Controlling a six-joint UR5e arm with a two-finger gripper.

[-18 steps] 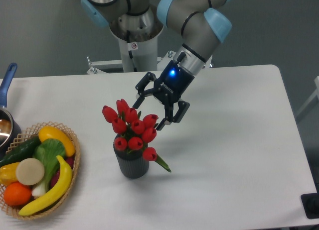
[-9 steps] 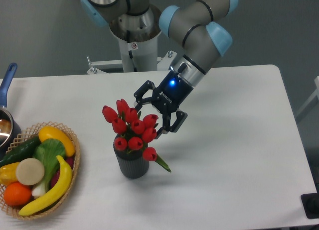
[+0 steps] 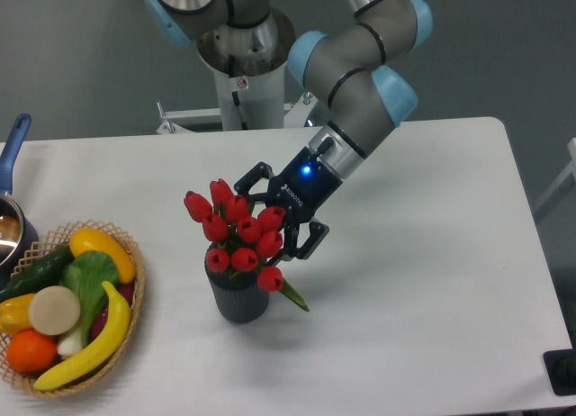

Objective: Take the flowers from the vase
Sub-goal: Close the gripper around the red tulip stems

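Observation:
The flowers (image 3: 236, 231), a bunch of red tulip buds with a green leaf, stand in the short dark grey ribbed vase (image 3: 238, 299) near the table's front middle. My gripper (image 3: 268, 213) is open and comes in from the right behind the bunch. Its two fingers straddle the right side of the buds, one finger (image 3: 249, 178) near the top buds, the other (image 3: 304, 239) by the lower right buds. The fingertips are partly hidden behind the buds. I cannot tell whether they touch the flowers.
A wicker basket (image 3: 135, 294) with a banana, an orange, cucumber and other fruit and vegetables sits at the front left. A pot with a blue handle (image 3: 13, 146) is at the left edge. The arm's base (image 3: 243, 65) stands behind the table.
My gripper has moved down and to the left, closer onto the right side of the flower bunch. It has stayed open. The flowers and vase have not moved.

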